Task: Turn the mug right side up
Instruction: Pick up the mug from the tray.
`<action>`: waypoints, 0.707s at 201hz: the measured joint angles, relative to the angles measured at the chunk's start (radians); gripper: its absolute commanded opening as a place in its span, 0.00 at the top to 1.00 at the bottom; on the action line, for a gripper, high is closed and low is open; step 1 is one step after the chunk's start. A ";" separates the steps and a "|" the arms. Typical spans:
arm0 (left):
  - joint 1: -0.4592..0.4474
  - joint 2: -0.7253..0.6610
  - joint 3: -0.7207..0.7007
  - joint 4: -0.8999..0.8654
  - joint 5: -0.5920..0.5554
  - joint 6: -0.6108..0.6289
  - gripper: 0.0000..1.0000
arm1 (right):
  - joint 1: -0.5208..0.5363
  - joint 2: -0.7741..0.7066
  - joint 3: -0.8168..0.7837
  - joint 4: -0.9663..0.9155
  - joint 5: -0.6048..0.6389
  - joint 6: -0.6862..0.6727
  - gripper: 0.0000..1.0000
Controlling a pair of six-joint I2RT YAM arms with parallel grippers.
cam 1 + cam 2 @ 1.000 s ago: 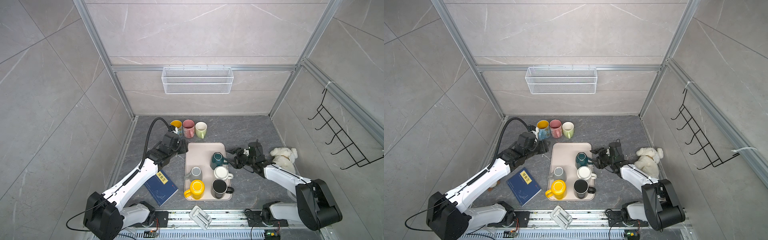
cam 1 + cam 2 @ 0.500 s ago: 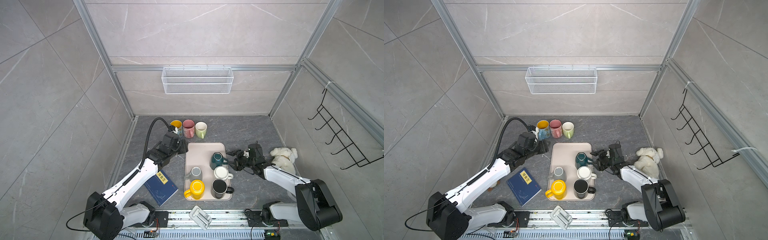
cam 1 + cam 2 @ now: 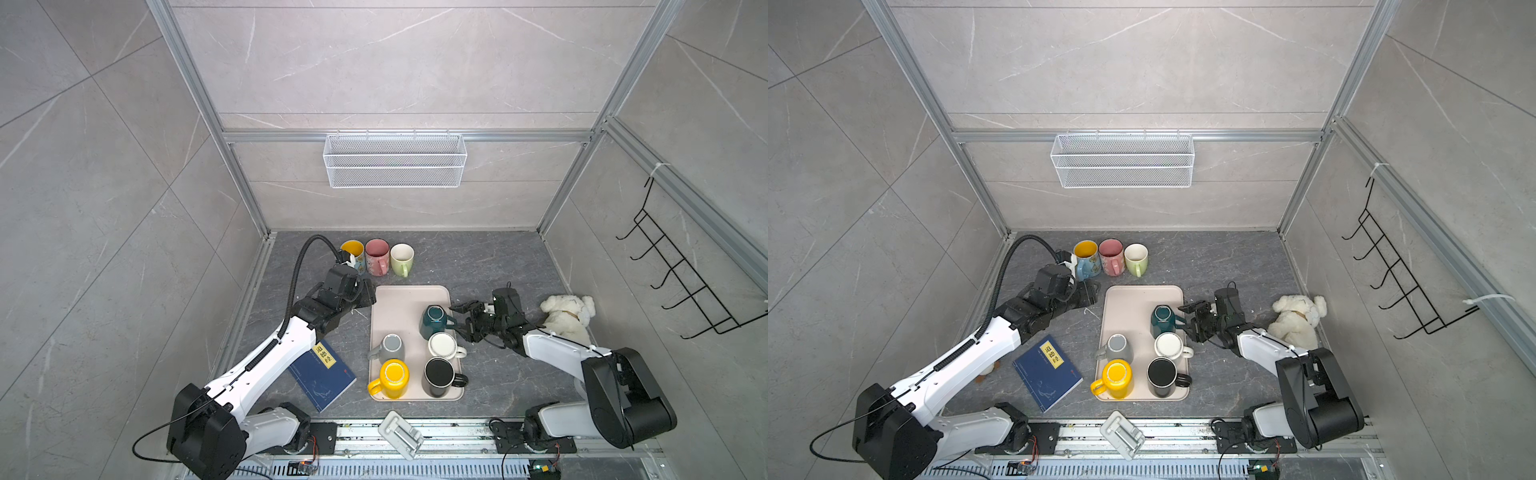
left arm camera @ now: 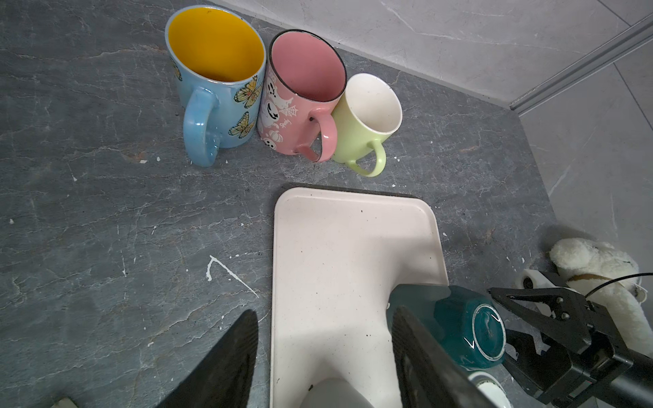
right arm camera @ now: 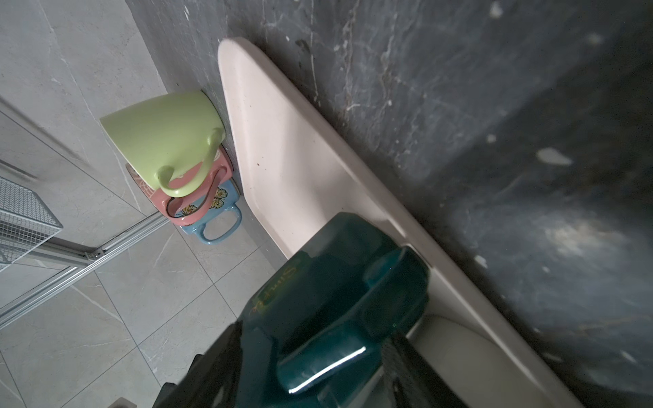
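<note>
A dark teal mug (image 3: 434, 322) (image 3: 1163, 320) stands upside down, base up, on the pale pink tray (image 3: 399, 303), its handle pointing right. My right gripper (image 3: 461, 323) (image 3: 1187, 323) is open, one finger on each side of that handle (image 5: 325, 349), with small gaps showing in the right wrist view. My left gripper (image 3: 365, 297) (image 4: 325, 318) hangs open and empty over the tray's far left corner (image 4: 293, 201). The left wrist view shows the teal mug (image 4: 470, 332) just beyond one of its fingers.
Grey (image 3: 388, 347), white (image 3: 444, 345), yellow (image 3: 392, 376) and black (image 3: 439, 376) mugs share the tray. Blue (image 3: 353, 253), pink (image 3: 377, 255) and green (image 3: 402, 258) mugs stand upright behind it. A blue book (image 3: 322, 374) lies left, a plush toy (image 3: 565, 313) right.
My right gripper has slid left, bringing its fingers around the teal mug's handle, and its jaws have narrowed slightly. The left arm has not moved.
</note>
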 measured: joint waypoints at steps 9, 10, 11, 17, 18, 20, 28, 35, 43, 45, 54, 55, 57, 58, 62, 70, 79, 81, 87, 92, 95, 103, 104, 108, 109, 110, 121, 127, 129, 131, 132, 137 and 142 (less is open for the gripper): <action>0.000 0.000 0.000 0.000 0.000 0.000 0.37 | 0.000 0.008 0.005 0.006 0.000 0.003 0.37; 0.000 0.000 0.000 -0.001 0.000 0.000 0.37 | 0.000 0.009 0.005 0.006 0.000 0.003 0.37; 0.000 0.000 0.000 -0.001 0.000 0.000 0.37 | 0.000 0.010 0.006 0.007 0.000 0.003 0.37; 0.000 0.000 0.000 -0.002 0.000 0.000 0.37 | 0.000 0.018 0.010 0.014 0.000 0.005 0.38; 0.000 0.000 0.000 -0.002 0.000 0.000 0.37 | 0.000 0.019 0.010 0.015 0.000 0.005 0.38; 0.000 0.001 0.000 -0.002 0.000 0.000 0.37 | 0.000 0.022 0.011 0.018 0.000 0.005 0.39; 0.000 0.001 0.000 -0.002 0.000 0.000 0.37 | 0.000 0.036 0.016 0.027 0.000 0.008 0.40; 0.000 0.002 0.000 -0.002 0.000 0.000 0.37 | 0.000 0.048 0.021 0.035 0.000 0.010 0.41; 0.000 0.003 0.000 -0.002 0.000 0.000 0.37 | 0.000 0.063 0.026 0.043 -0.003 0.014 0.42; 0.000 0.003 0.000 -0.002 0.000 0.000 0.37 | 0.000 0.065 0.027 0.044 -0.003 0.014 0.42; 0.000 0.006 0.000 -0.003 0.000 0.000 0.37 | 0.000 0.084 0.036 0.056 -0.004 0.014 0.43; 0.000 0.006 0.000 -0.003 0.000 0.000 0.37 | 0.000 0.085 0.037 0.057 -0.004 0.014 0.43; 0.000 0.006 0.000 -0.003 0.000 0.000 0.37 | 0.001 0.089 0.039 0.059 -0.005 0.015 0.44; 0.000 0.007 0.000 -0.003 0.000 0.000 0.37 | 0.001 0.091 0.040 0.060 -0.005 0.015 0.44; 0.000 0.007 0.000 -0.003 0.000 0.000 0.37 | 0.001 0.098 0.044 0.064 -0.007 0.014 0.44; 0.000 0.009 0.000 -0.003 0.000 0.000 0.37 | 0.001 0.111 0.053 0.070 -0.010 0.015 0.45; 0.000 0.009 0.000 -0.003 -0.001 0.000 0.37 | 0.001 0.122 0.064 0.073 -0.010 0.015 0.46; 0.000 0.009 0.000 -0.004 -0.001 0.000 0.37 | 0.001 0.124 0.067 0.074 -0.011 0.014 0.46; 0.000 0.009 0.000 -0.004 -0.001 0.000 0.37 | 0.001 0.129 0.074 0.077 -0.011 0.014 0.47; 0.000 0.009 0.000 -0.003 -0.002 0.000 0.37 | 0.001 0.134 0.080 0.080 -0.011 0.014 0.48; 0.000 0.009 0.000 -0.003 -0.002 0.000 0.37 | 0.001 0.137 0.084 0.082 -0.011 0.014 0.49; 0.000 0.009 0.000 -0.005 -0.004 0.000 0.37 | 0.001 0.146 0.092 0.087 -0.011 0.014 0.50; 0.000 0.009 0.000 -0.005 -0.004 0.000 0.37 | 0.001 0.146 0.093 0.088 -0.011 0.014 0.50; 0.000 0.009 0.000 -0.005 -0.005 0.001 0.37 | 0.001 0.152 0.098 0.092 -0.011 0.014 0.51; 0.000 0.009 0.000 -0.006 -0.005 0.001 0.37 | 0.001 0.153 0.098 0.092 -0.011 0.014 0.51; 0.000 0.009 0.000 -0.005 -0.005 0.001 0.37 | 0.001 0.156 0.100 0.094 -0.011 0.014 0.51; 0.000 0.009 0.000 -0.007 -0.009 0.001 0.37 | 0.001 0.170 0.110 0.101 -0.011 0.014 0.53; 0.000 0.009 0.000 -0.008 -0.011 0.001 0.37 | 0.001 0.179 0.116 0.105 -0.011 0.014 0.54; 0.000 0.009 0.000 -0.008 -0.012 0.001 0.37 | 0.001 0.182 0.118 0.107 -0.011 0.014 0.54; 0.000 0.009 0.000 -0.008 -0.013 0.001 0.37 | 0.001 0.186 0.119 0.110 -0.011 0.014 0.54; 0.000 0.009 0.000 -0.008 -0.013 0.001 0.37 | 0.001 0.187 0.120 0.110 -0.011 0.014 0.54; 0.000 0.009 0.000 -0.009 -0.018 0.001 0.37 | 0.001 0.193 0.124 0.112 -0.011 0.014 0.55; 0.000 0.009 0.000 -0.009 -0.019 0.001 0.37 | 0.001 0.199 0.127 0.115 -0.011 0.014 0.55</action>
